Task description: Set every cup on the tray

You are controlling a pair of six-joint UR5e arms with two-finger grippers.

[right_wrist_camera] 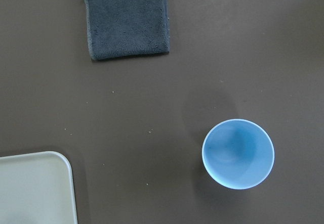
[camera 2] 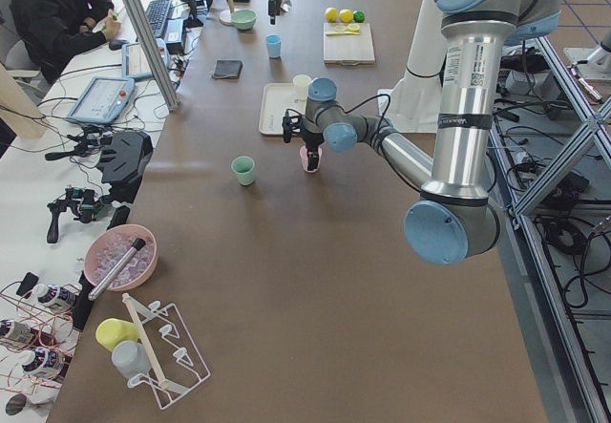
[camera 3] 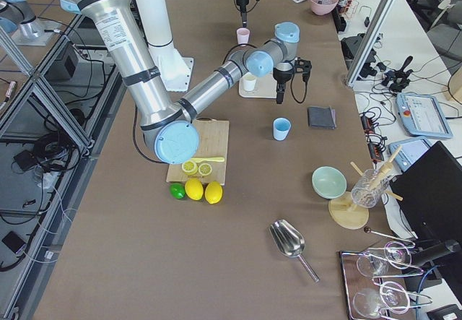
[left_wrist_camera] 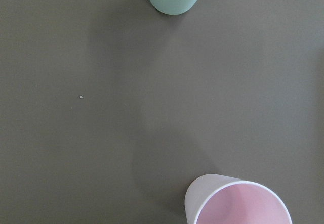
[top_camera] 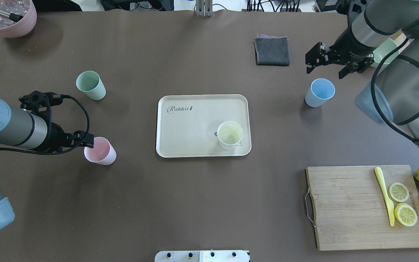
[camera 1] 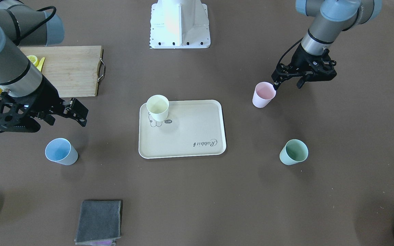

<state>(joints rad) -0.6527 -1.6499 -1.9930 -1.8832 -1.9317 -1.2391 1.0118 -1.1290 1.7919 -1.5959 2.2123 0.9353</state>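
Pink cup (camera 1: 263,94) stands on the table off the tray's (camera 1: 190,136) robot-left side. Left claw (camera 1: 287,84) is open at its rim, right claw (top_camera: 325,72) open near blue cup (top_camera: 319,92). Straddle the wall squarely before closing.

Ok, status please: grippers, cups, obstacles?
Both open: left gripper beside pink cup, right gripper near blue cup. Only yellow cup on tray. Nothing between cups and tray.
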